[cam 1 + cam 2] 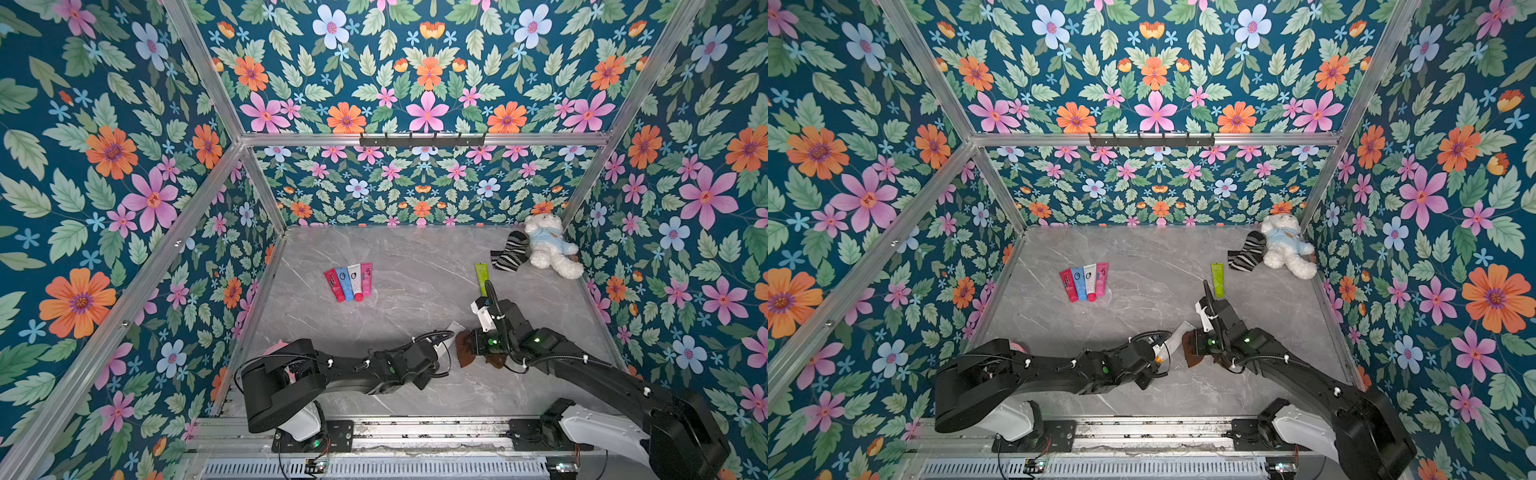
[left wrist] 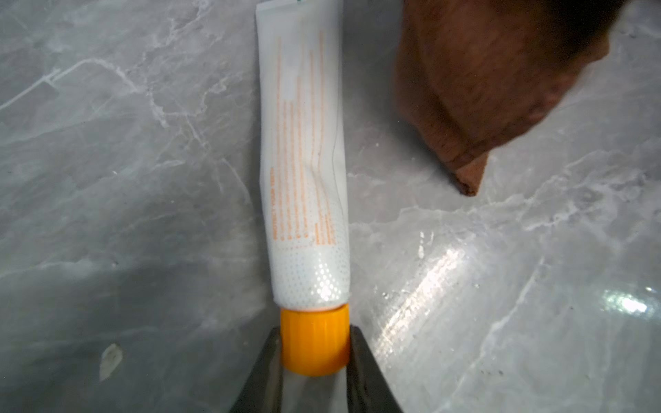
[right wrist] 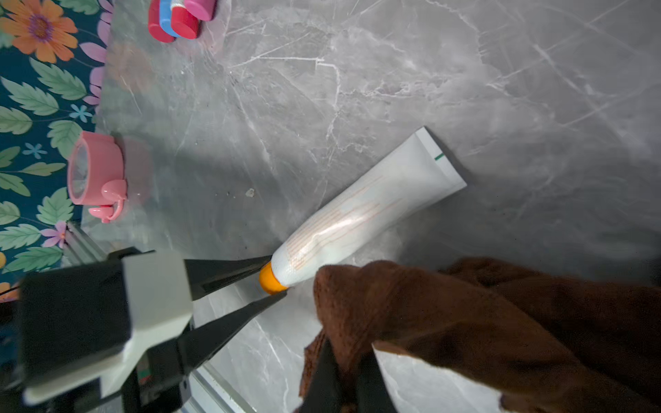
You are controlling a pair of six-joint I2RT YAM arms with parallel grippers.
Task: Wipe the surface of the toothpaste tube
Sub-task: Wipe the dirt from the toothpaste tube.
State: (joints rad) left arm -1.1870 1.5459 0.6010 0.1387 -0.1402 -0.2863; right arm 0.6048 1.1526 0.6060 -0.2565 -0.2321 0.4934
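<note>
The toothpaste tube (image 2: 304,161) is white with orange print and an orange cap (image 2: 314,343), and it lies flat on the grey marble table (image 1: 395,257). My left gripper (image 2: 314,345) is shut on the cap, one finger pressed against each side; the right wrist view shows the same grip (image 3: 273,278). My right gripper (image 3: 345,357) is shut on a brown cloth (image 3: 483,329). The cloth hangs just beside the tube's tail half, and I cannot tell whether it touches the tube. In both top views the tube (image 1: 454,328) (image 1: 1177,337) shows only partly between the two arms.
Several coloured tubes (image 1: 349,282) lie side by side at mid-left. A green tube (image 1: 481,276), a striped sock (image 1: 510,251) and a white teddy bear (image 1: 548,245) are at the back right. A pink toy cup (image 3: 96,175) stands near the left wall.
</note>
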